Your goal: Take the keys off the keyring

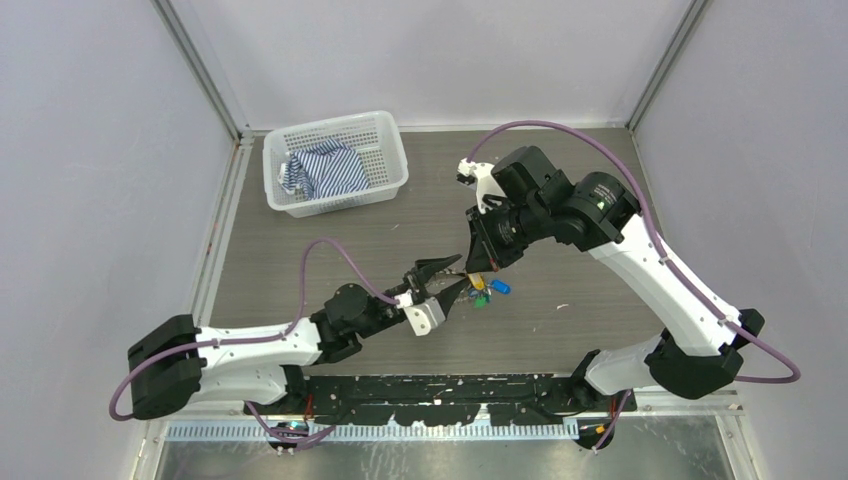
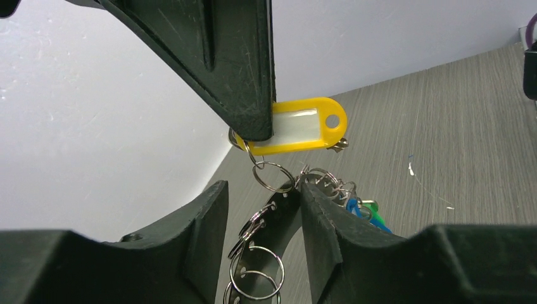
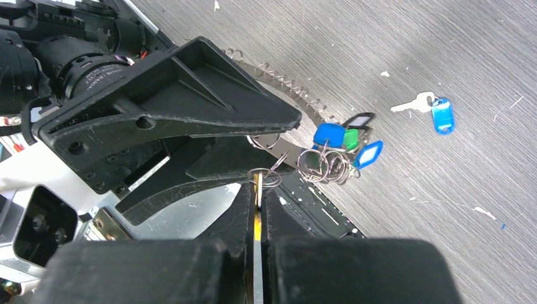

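Note:
The keyring point(image 3: 285, 85) is a large thin metal band with holes, hung with small split rings point(image 2: 253, 272). My left gripper point(image 1: 445, 280) holds it at mid-table. In the left wrist view the band point(image 2: 285, 221) runs between my jaws and bears on the right finger point(image 2: 329, 228). My right gripper point(image 1: 478, 268) is shut on a yellow tag point(image 2: 297, 126), which a small ring links to the band. The tag is edge-on between my right pads point(image 3: 258, 209). Blue and green tagged keys point(image 3: 345, 139) hang bunched from the ring. One key with a blue tag point(image 3: 437, 114) lies loose on the table.
A white mesh basket point(image 1: 390, 150) holding a striped cloth point(image 1: 325, 170) stands at the back left. Grey walls close in the wood-grain table point(image 1: 560, 180) on three sides. The arm bases and a black rail point(image 1: 450, 390) run along the near edge.

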Action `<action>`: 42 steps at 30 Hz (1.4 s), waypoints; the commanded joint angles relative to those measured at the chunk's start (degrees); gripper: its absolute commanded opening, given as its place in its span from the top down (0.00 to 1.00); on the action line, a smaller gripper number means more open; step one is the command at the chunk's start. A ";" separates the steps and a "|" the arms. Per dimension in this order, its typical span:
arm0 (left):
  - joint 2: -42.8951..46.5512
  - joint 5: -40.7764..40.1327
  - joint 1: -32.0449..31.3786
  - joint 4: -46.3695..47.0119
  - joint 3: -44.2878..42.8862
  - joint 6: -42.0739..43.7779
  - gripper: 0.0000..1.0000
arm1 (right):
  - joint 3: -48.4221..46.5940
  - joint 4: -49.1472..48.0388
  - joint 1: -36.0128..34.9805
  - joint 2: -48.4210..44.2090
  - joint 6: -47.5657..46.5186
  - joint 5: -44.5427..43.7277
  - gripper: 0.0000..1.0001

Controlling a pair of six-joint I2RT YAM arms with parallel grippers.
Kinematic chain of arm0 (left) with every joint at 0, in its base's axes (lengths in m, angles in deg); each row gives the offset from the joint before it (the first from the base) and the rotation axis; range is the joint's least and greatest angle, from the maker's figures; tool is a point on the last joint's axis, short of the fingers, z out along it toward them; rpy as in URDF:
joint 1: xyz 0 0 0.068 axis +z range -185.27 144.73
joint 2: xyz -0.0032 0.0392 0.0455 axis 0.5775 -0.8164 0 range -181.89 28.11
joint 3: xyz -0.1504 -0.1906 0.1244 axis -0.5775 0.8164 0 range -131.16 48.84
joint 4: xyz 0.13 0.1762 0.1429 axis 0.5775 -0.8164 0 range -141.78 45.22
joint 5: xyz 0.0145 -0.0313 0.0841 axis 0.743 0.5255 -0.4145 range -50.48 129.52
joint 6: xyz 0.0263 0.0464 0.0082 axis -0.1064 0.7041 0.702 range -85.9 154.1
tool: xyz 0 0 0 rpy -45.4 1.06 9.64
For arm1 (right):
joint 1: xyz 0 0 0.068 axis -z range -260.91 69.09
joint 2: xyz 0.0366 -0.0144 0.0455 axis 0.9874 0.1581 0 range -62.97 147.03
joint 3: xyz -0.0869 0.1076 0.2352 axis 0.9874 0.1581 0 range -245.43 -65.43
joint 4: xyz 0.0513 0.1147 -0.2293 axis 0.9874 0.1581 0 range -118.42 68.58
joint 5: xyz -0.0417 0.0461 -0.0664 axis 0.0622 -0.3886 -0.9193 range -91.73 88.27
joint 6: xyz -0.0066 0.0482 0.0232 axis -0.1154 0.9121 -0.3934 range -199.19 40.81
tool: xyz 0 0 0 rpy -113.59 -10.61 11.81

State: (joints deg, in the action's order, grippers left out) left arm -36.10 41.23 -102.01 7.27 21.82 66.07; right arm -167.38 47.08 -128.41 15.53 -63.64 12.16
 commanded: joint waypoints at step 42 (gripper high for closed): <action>8.97 11.40 2.97 -27.88 -12.14 -6.21 0.40 | -0.16 -2.20 -1.57 -2.38 -1.21 1.67 0.99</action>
State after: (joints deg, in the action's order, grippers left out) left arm -27.16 49.17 -101.09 -19.26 14.08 61.39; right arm -167.06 47.10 -129.33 15.27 -63.92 11.94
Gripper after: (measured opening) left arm 0.602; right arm 0.041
